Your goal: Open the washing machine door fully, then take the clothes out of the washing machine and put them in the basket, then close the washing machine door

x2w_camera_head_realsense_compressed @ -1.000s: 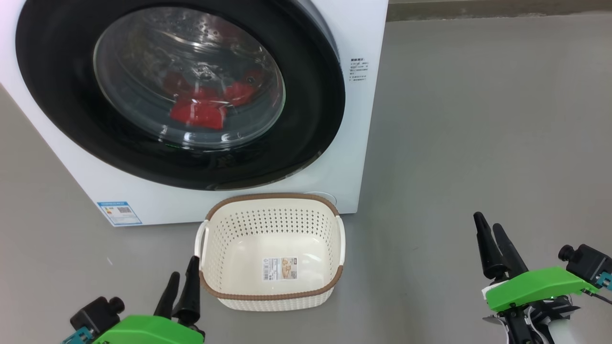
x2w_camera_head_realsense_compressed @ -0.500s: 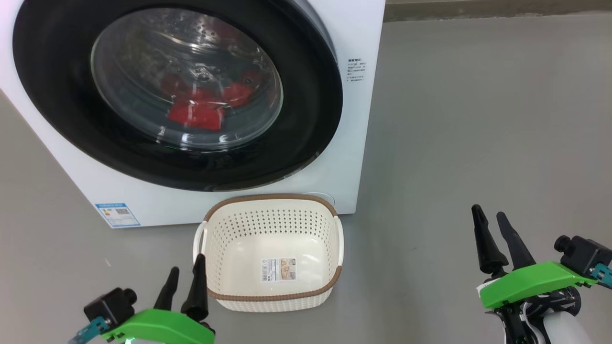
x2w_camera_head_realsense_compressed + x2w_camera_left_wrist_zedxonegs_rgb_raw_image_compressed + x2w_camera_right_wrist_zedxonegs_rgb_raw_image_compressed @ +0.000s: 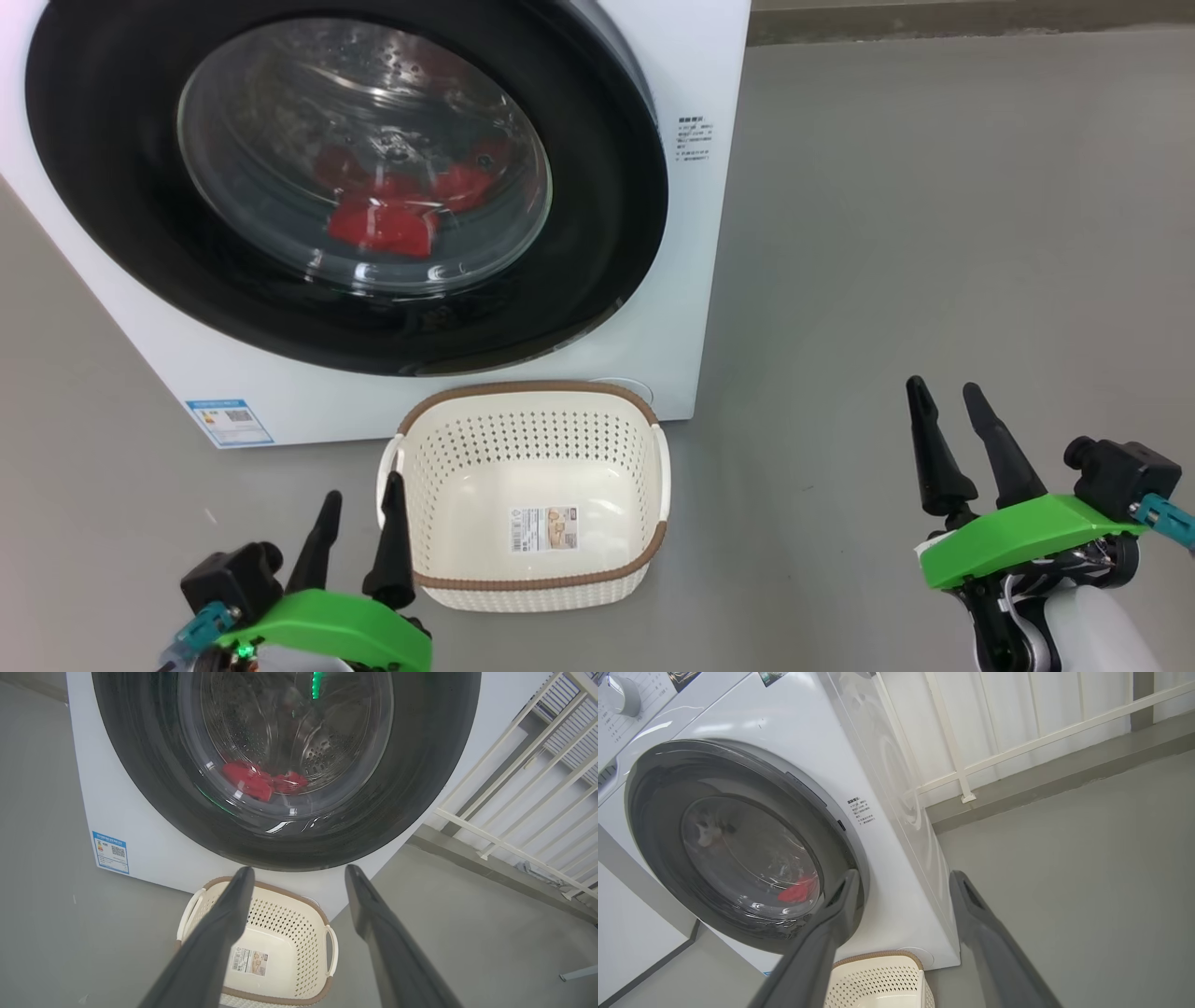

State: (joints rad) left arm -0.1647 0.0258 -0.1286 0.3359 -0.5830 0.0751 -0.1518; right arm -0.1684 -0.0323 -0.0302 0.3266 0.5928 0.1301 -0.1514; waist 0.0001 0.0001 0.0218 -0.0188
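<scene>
Clearly shut, the washing machine door (image 3: 607, 205) has the right tool (image 3: 941, 390) below-right of it, nearer its right edge than the left tool (image 3: 363, 487); both tools' fingers stand apart.

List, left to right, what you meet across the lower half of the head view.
left gripper → cream perforated basket → right gripper
</scene>
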